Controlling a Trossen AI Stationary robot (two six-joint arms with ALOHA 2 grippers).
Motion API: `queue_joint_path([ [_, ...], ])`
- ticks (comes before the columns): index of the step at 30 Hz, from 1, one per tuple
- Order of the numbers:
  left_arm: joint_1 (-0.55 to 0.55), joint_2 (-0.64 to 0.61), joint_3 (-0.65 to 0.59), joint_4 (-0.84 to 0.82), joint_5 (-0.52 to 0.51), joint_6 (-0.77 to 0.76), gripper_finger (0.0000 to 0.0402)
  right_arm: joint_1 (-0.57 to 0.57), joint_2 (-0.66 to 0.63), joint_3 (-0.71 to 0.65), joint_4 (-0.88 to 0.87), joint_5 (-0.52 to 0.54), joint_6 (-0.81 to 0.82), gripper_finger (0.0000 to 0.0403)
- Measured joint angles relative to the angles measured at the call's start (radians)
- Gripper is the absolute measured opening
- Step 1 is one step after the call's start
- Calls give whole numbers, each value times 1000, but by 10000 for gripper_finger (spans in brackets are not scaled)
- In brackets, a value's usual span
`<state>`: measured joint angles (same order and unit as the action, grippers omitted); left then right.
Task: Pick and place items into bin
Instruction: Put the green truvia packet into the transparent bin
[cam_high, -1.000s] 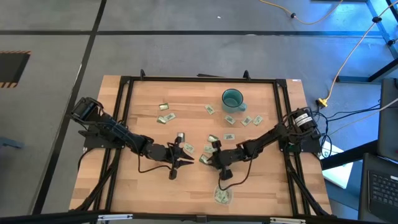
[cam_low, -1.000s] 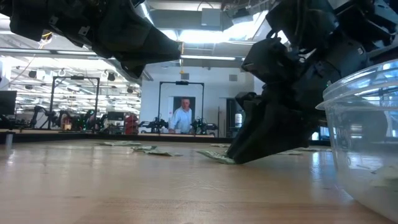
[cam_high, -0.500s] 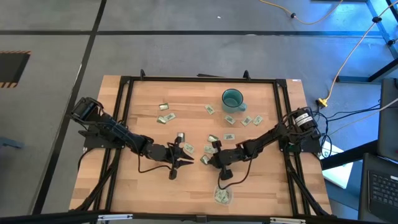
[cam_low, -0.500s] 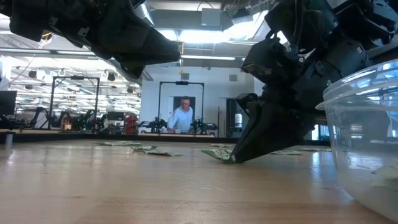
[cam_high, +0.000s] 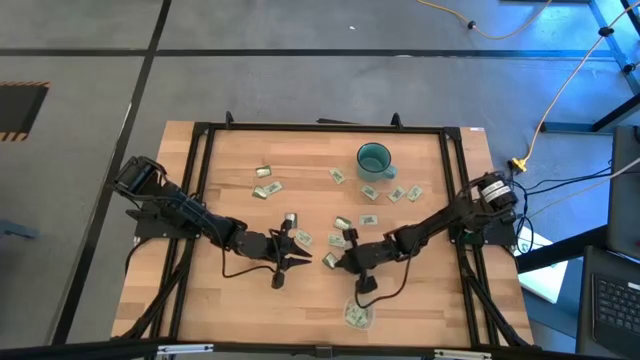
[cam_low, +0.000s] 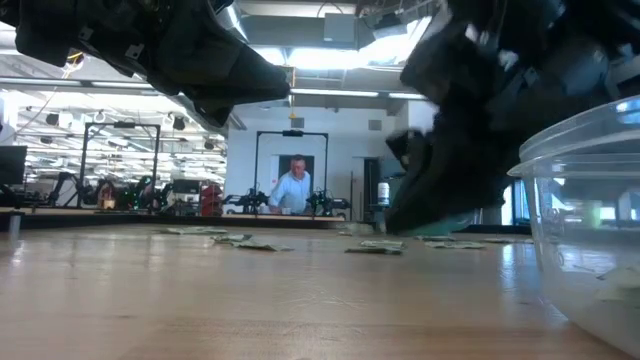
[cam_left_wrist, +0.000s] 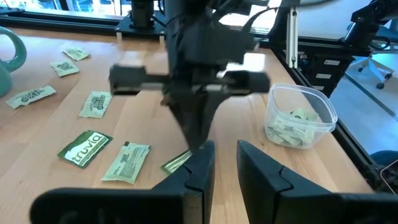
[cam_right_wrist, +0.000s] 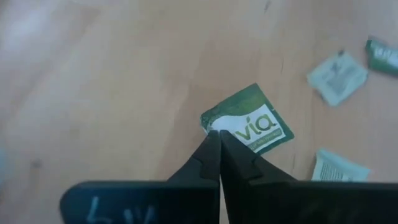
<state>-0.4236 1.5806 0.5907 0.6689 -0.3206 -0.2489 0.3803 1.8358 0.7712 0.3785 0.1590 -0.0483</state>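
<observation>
Several pale green and white packets (cam_high: 365, 219) lie scattered flat on the wooden table, seen closer in the left wrist view (cam_left_wrist: 84, 148). The clear round bin (cam_high: 358, 315) stands near the table's near edge with a few packets inside (cam_left_wrist: 292, 127). My right gripper (cam_high: 330, 262) is shut at mid-table, just above the surface, with a green and white packet (cam_right_wrist: 249, 127) at its fingertips. My left gripper (cam_high: 300, 259) hovers open just to its left, facing it (cam_left_wrist: 224, 163), and touches nothing. My right gripper pinches the green and white packet by one corner (cam_right_wrist: 210, 126) between its two fingertips (cam_right_wrist: 214, 146), coming from above and pointing down. The rest of the packet sticks out beyond the fingertips. Whether it is clear of the table, I cannot tell.
A teal mug (cam_high: 373, 158) stands toward the far edge, with more packets around it (cam_high: 398, 194). A black frame (cam_high: 320, 128) borders the table. A person (cam_low: 295, 187) stands far back in the room. Bare wood lies along the near-left part of the table.
My right gripper has risen from the table, where its tip rested at a packet, and shifted slightly toward the near edge; it shows blurred in the low view. A packet on the table behind it has come into sight.
</observation>
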Motion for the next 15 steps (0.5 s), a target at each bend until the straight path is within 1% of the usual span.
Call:
queue_joint_path([
  [5, 0, 0, 0, 0, 0, 0, 61, 25, -70, 0, -3, 0, 4, 1],
  [8, 0, 0, 0, 0, 0, 0, 61, 51, -125, 1, -31, 0, 37, 0],
  [11, 0, 0, 0, 0, 0, 0, 61, 95, -188, 1, -61, 0, 75, 0],
  [15, 0, 0, 0, 0, 0, 0, 61, 173, -258, 2, -98, -2, 165, 0],
])
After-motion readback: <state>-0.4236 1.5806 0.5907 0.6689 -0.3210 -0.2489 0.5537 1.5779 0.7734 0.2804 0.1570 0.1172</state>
